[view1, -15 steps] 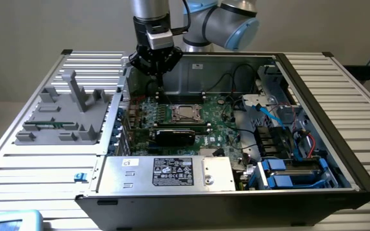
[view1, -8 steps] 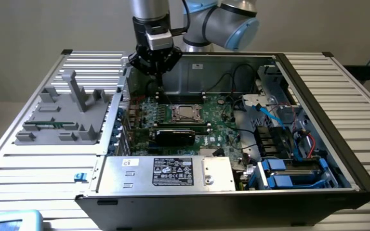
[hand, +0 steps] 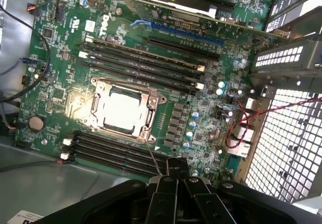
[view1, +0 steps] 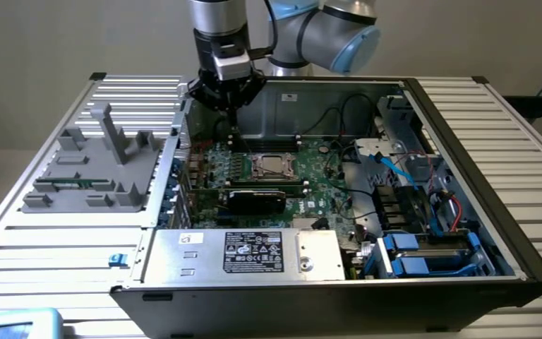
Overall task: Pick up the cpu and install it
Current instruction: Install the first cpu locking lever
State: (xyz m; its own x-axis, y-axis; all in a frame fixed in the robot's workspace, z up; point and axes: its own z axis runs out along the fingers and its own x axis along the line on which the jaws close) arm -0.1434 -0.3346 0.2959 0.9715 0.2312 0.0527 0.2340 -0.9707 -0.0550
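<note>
My gripper [view1: 231, 107] hangs over the back of the open computer case, its dark fingers pressed together with nothing between them. In the wrist view the gripper [hand: 174, 172] is shut above the green motherboard [hand: 60, 48], a short way from the socket frame [hand: 151, 100]. The socket frame [view1: 271, 166] has a bright shiny centre. The cpu lies in it. A grey tray [view1: 59, 201] to the left of the case in the exterior view carries a long green memory stick [view1: 64, 185].
The case walls [view1: 422, 106] enclose the motherboard. A black graphics card [view1: 257, 198] lies in front of the socket, with a silver power supply [view1: 243, 254] at the near edge and blue drive bays [view1: 422, 254] and cables on the exterior view's right. Black memory slots [hand: 141, 63] flank the socket.
</note>
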